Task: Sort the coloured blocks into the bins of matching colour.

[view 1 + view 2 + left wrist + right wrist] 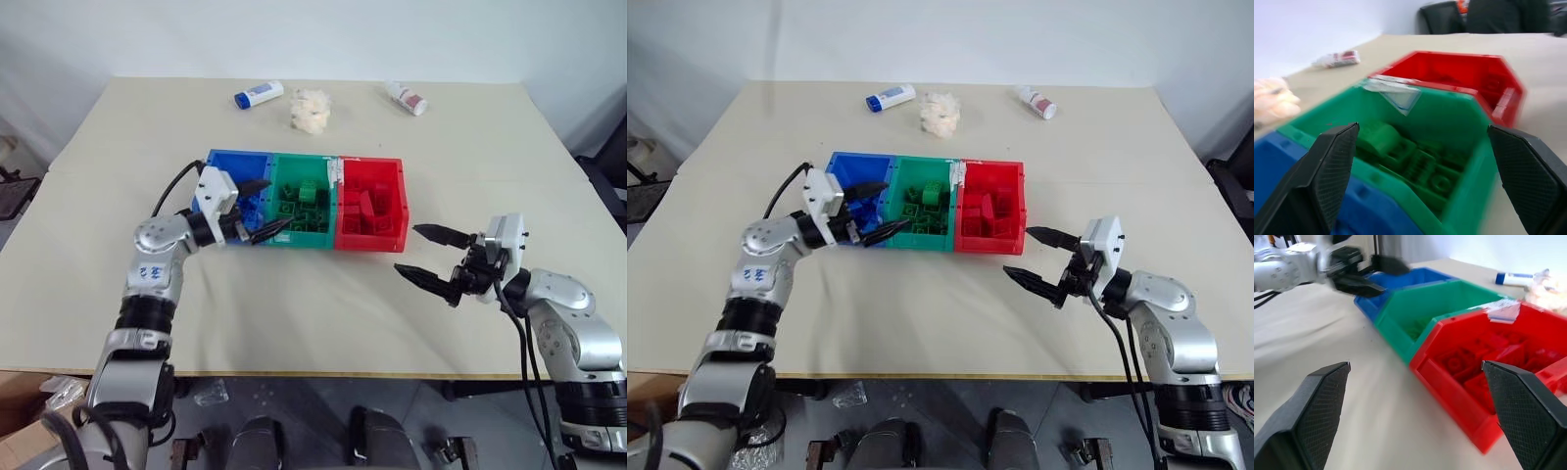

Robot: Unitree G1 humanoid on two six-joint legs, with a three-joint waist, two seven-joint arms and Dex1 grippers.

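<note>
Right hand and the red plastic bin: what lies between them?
Bare table top, seen from the left eye; right hand hovers apart from the red plastic bin.

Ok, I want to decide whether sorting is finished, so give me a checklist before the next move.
1. Left gripper open and holding nothing: ok.
2. Right gripper open and holding nothing: ok.
3. Green blocks lie in the green bin: ok.
4. No loose blocks on the table near the bins: ok.
5. Blue bin and red bin hold only matching bricks: cannot tell.
</note>
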